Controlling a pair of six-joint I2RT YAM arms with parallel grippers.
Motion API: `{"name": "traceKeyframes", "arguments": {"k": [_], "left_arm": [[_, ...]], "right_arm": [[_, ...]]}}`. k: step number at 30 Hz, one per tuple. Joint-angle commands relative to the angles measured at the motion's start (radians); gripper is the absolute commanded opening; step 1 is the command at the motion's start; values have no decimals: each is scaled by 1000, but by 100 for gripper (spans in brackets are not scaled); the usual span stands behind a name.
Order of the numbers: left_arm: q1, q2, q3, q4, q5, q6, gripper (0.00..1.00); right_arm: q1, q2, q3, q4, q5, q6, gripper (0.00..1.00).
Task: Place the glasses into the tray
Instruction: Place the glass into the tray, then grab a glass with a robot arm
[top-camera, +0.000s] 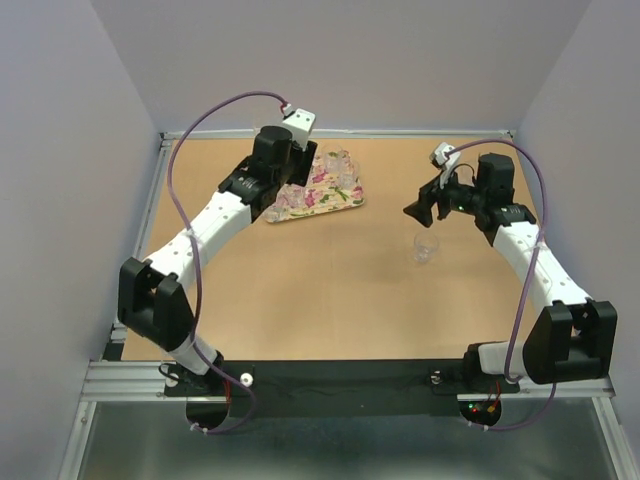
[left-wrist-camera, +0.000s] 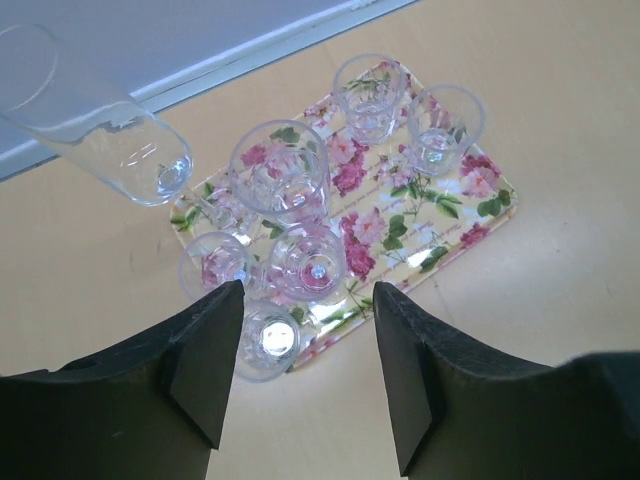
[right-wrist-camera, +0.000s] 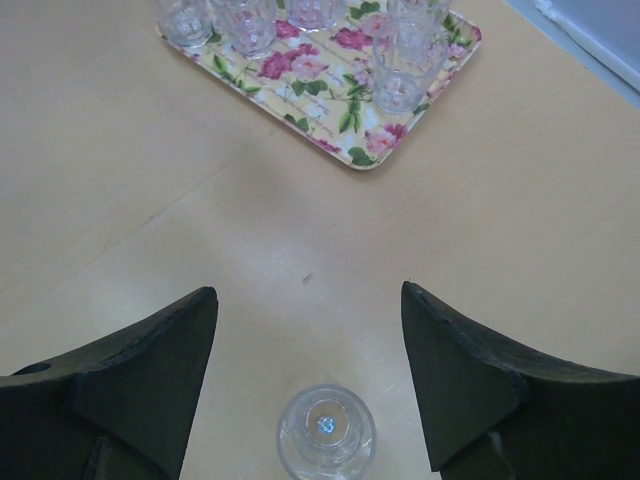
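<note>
Glasses (left-wrist-camera: 280, 180) crowd the floral tray (left-wrist-camera: 470, 200), far side of table (right-wrist-camera: 500, 250); L gripper (left-wrist-camera: 309, 288) hangs over them, jaws spread, nothing held. R gripper (right-wrist-camera: 308, 290), likewise wide & empty, hovers above a lone tumbler (right-wrist-camera: 325, 430) well apart from tray, unseen by L wrist cam, clear in R wrist & top views.

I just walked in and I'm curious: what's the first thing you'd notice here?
The flowery tray at the far side of the table, left of the middle, is crowded with clear glasses, and the left gripper hangs open above it. Off to the right, one lone glass stands by itself near the open right gripper.
</note>
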Motion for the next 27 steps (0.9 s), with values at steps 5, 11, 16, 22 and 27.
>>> {"name": "traceKeyframes", "arguments": {"k": [5, 11, 16, 22, 27], "left_arm": [[18, -269, -192, 57, -34, -19, 73], [33, -505, -370, 88, -115, -27, 82], [40, -684, -514, 119, -180, -18, 86], [41, -830, -639, 172, -238, -15, 91], [40, -892, -680, 203, -253, -22, 96]], "right_arm": [[-35, -16, -23, 38, 18, -17, 79], [-57, -7, -25, 36, 61, -28, 79], [-64, -4, -25, 36, 99, -31, 79], [-100, -7, -26, 29, 149, -28, 79], [-101, 1, -34, 18, 150, -2, 80]]}}
